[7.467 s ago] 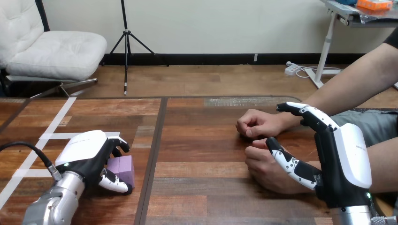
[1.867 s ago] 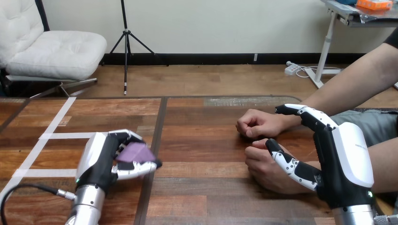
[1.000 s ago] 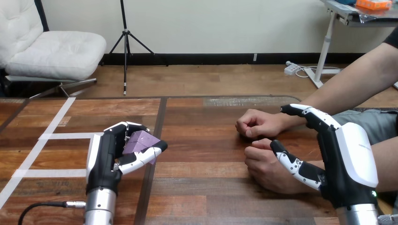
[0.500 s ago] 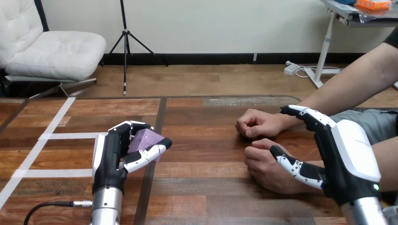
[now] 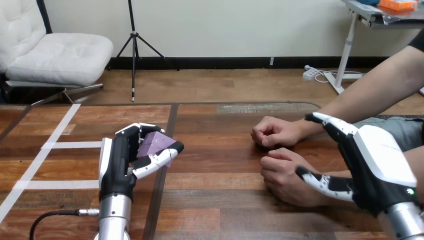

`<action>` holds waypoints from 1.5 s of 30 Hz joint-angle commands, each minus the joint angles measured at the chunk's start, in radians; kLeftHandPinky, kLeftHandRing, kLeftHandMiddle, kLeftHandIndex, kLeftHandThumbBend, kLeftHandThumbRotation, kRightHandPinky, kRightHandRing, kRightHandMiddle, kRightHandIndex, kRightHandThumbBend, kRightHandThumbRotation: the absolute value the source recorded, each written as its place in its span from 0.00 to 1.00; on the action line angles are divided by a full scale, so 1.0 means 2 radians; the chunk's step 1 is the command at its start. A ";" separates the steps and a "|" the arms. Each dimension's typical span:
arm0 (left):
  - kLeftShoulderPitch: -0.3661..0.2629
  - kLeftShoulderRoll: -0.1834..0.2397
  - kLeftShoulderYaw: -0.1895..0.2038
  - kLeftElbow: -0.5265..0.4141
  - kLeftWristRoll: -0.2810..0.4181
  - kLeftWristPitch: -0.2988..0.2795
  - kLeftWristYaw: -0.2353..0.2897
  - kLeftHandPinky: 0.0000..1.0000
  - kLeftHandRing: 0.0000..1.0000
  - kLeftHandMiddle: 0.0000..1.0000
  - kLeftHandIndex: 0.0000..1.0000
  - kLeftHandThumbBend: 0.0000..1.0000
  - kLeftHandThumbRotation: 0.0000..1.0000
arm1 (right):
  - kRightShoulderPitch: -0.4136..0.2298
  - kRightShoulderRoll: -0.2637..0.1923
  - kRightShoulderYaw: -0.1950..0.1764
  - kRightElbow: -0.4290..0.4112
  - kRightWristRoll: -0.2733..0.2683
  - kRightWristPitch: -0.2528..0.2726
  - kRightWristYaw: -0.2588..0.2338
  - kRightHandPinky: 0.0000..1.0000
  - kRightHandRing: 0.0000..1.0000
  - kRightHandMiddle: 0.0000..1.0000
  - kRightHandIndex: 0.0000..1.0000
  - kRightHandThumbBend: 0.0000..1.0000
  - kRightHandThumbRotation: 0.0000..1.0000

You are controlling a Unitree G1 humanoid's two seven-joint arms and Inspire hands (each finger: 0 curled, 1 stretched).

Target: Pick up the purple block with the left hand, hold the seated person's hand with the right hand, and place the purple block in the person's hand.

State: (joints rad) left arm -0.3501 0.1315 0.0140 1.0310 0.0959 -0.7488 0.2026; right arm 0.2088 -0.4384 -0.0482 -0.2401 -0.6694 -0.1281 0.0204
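The purple block (image 5: 153, 143) sits tilted in my left hand (image 5: 121, 160), fingers and thumb curled round it, lifted above the table left of the middle seam. The person's two hands rest as loose fists at the right: the far one (image 5: 272, 132) and the near one (image 5: 286, 175). My right hand (image 5: 376, 165) hovers over the near fist's wrist with straight fingers; its thumb (image 5: 320, 182) lies beside that wrist, and I cannot tell whether they touch.
White tape lines (image 5: 55, 145) cross the left part of the wooden table (image 5: 220, 165). A dark seam (image 5: 162, 175) runs down the tabletop just right of my left hand. The person's forearm (image 5: 380, 85) comes in from the upper right.
My left hand has carried the purple block up and slightly rightward. My right hand has pulled back to the right and down, its thumb sliding along the near fist towards the wrist.
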 commanded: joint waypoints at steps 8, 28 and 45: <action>-0.045 -0.007 0.005 0.004 0.003 -0.018 0.001 0.27 0.34 0.44 0.46 0.72 0.00 | -0.032 -0.056 -0.012 -0.027 -0.022 0.044 0.064 0.78 0.83 0.85 0.84 0.78 0.09; -0.048 -0.007 0.008 0.008 0.004 -0.022 0.001 0.27 0.34 0.44 0.45 0.73 0.00 | -0.068 -0.092 0.008 -0.038 -0.065 0.126 0.174 0.79 0.83 0.84 0.81 0.85 0.03; -0.048 -0.005 0.010 0.010 0.002 -0.028 -0.006 0.27 0.34 0.44 0.45 0.73 0.00 | -0.099 -0.116 0.027 -0.016 -0.099 0.157 0.236 0.78 0.82 0.83 0.81 0.86 0.02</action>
State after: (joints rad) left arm -0.3642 0.1124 0.0209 1.0541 0.1005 -0.7687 0.1949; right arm 0.0840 -0.6313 -0.0047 -0.2751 -0.8479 0.1752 0.4765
